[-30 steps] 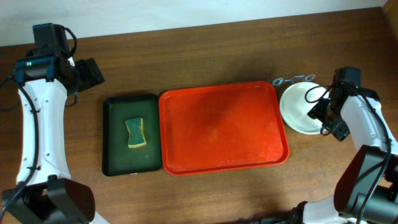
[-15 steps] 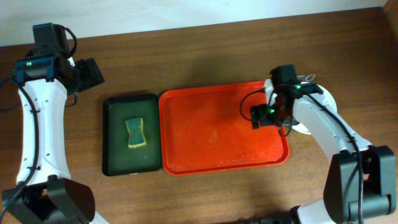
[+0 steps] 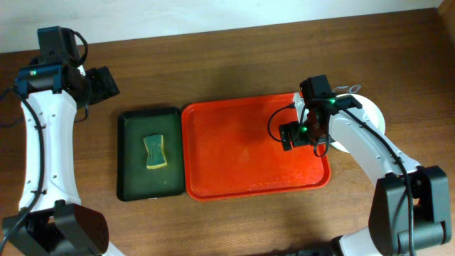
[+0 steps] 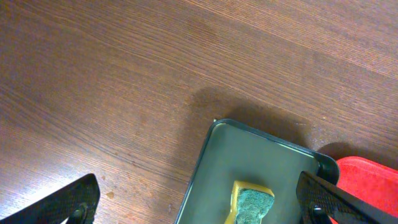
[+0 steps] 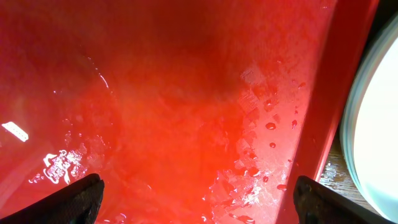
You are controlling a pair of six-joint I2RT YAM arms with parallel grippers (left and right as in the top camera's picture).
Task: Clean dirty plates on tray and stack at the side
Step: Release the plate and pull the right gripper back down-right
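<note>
Brown wood-grain table (image 3: 234,57) carries a glossy red tray (image 3: 234,149), bare and beaded with water, beside a dark green tray (image 3: 135,178). Round pale plates (image 5: 379,137) sit just off the red one's right rim. I see the right gripper (image 5: 199,193) and left gripper (image 4: 199,196) spread wide, empty. Swinging right, I might clip that raised rim and jolt the smooth plates.

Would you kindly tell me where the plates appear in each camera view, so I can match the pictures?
Overhead: the plates sit at the right, just beyond the red tray's right rim, mostly hidden under the right arm.
Left wrist: not in it.
Right wrist: pale curved rims along the right border.
Shared landmark: the red tray, visible in all three views.
</note>
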